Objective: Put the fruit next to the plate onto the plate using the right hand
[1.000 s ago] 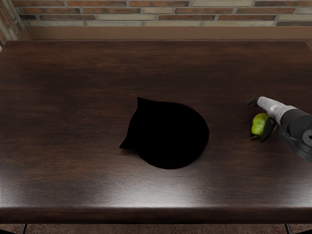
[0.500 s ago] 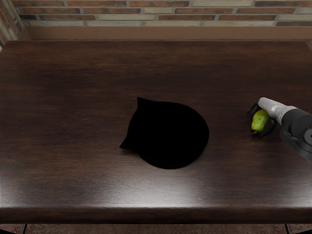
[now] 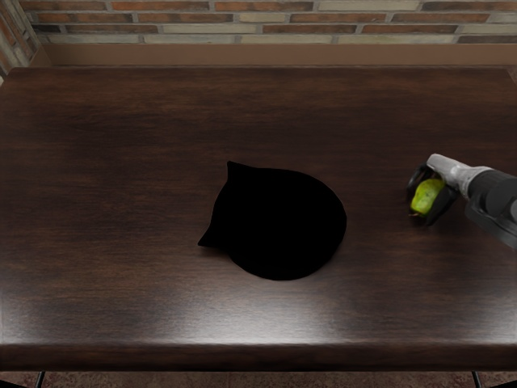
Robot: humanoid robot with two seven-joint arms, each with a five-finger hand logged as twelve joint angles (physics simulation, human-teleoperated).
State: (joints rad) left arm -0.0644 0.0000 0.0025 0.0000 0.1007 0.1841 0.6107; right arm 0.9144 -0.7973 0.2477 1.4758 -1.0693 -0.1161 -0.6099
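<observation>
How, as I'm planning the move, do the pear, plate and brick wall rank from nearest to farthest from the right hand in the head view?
1. Pear, gripped in the right hand, at the right.
2. Plate, in the centre, toward picture-left.
3. Brick wall, at the back.

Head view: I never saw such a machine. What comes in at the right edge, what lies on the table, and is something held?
This simulated picture is seen from the robot's head, looking down on a dark table. From the right edge comes its right arm, ending in the right hand. Its fingers are curled around a small green fruit, apart from the black plate in the middle. The fruit is not yet on the plate. The left arm is out of view.
</observation>
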